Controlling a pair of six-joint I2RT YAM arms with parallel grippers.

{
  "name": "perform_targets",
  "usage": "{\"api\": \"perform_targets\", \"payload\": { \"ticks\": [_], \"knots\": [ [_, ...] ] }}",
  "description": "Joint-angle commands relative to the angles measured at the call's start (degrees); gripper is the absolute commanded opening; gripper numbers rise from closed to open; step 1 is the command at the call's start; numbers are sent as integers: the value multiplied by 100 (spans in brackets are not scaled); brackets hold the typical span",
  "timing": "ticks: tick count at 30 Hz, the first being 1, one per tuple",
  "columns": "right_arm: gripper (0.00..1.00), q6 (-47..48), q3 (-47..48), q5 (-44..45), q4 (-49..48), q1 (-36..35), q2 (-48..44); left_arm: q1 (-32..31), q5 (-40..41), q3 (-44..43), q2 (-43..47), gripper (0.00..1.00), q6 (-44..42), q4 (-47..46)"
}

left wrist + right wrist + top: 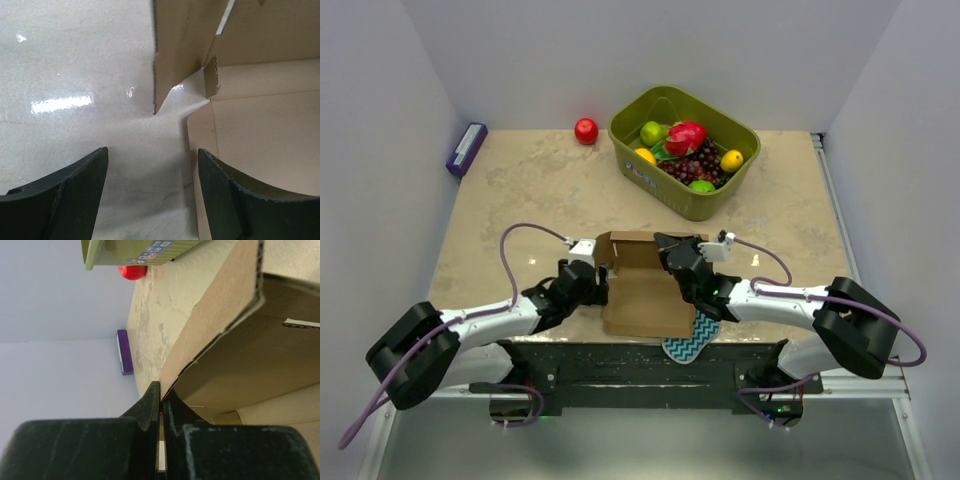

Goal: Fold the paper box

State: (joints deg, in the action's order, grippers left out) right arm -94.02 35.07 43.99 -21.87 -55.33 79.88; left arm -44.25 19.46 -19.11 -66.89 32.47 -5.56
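Observation:
The paper box [642, 300] lies in the top view as a brown blank near the table's front edge, its back wall and a flap at its back left corner raised. My right gripper [674, 264] is shut on the edge of the raised back wall; in the right wrist view the cardboard [235, 360] runs into the closed fingers [152, 400]. My left gripper [603, 284] stands open at the box's left edge. In the left wrist view one finger [65, 195] is over bare table and the other [250, 200] is over the box's floor panel [265, 125], with a loose upright flap [177, 50] ahead.
A green basket [692, 205] full of fruit stands behind the box. A red apple [586, 131] lies to its left and a purple block [466, 149] at the far left edge. A teal zigzag sponge [692, 340] pokes out under the box's front right corner.

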Motion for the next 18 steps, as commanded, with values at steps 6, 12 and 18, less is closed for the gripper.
{"api": "perform_targets", "payload": {
  "ticks": [6,12,18],
  "knots": [
    [0,235,-18,233,376,-22,19,-602,910,-673,-622,73,189,758],
    [0,235,-9,251,411,-22,-16,-690,866,-1006,-1317,71,321,1162],
    [0,270,-18,277,438,-22,-34,-699,822,-1068,-1021,71,383,1093]
  ]
}}
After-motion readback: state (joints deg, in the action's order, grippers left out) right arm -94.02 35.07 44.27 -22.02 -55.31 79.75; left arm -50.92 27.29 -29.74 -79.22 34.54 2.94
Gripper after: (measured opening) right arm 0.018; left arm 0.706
